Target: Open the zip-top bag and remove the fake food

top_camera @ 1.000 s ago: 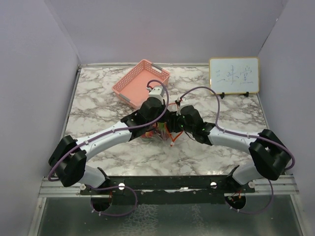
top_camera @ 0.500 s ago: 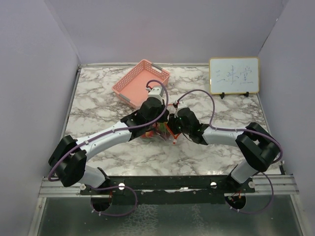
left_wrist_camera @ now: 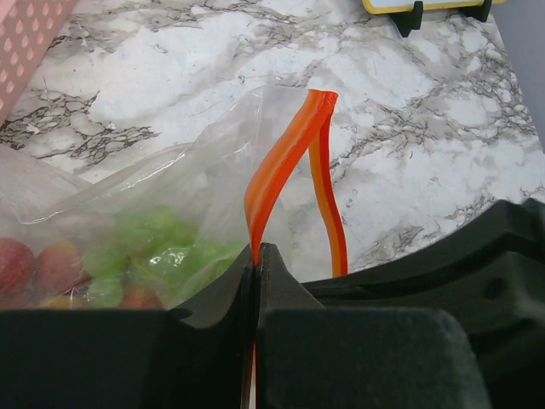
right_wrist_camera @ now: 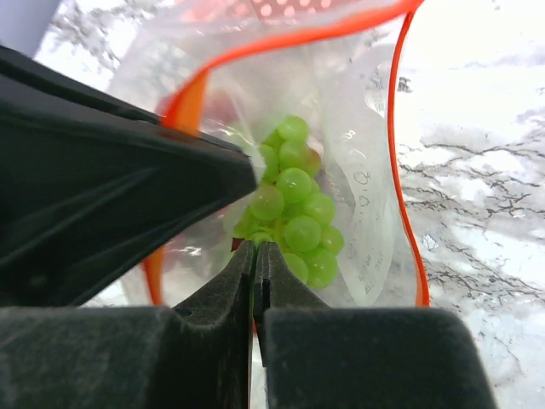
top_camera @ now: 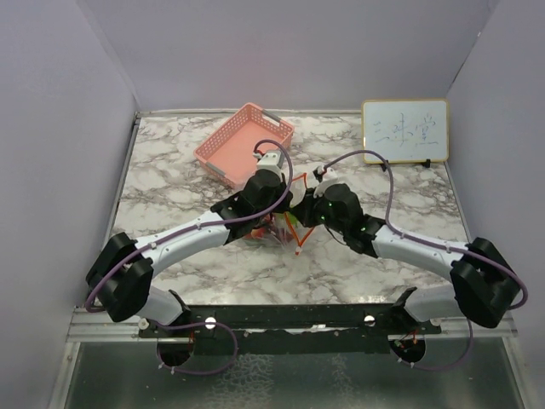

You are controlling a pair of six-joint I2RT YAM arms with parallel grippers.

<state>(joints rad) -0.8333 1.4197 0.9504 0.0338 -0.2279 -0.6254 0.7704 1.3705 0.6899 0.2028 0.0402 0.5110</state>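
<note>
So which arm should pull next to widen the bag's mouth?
Right, probably. The right gripper is shut at the green grapes in the zip-top bag, inside its mouth; the left gripper clamps the orange zip strip, a good anchor.

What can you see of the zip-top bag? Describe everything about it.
The zip-top bag is small, clear, crinkly plastic with an orange-red zip strip round its mouth, which gapes open. Its body rests on the marble table between both arms. Inside show green grapes and reddish pieces. The left gripper has its jaws shut on the strip; the right gripper seems shut on the grapes.
</note>
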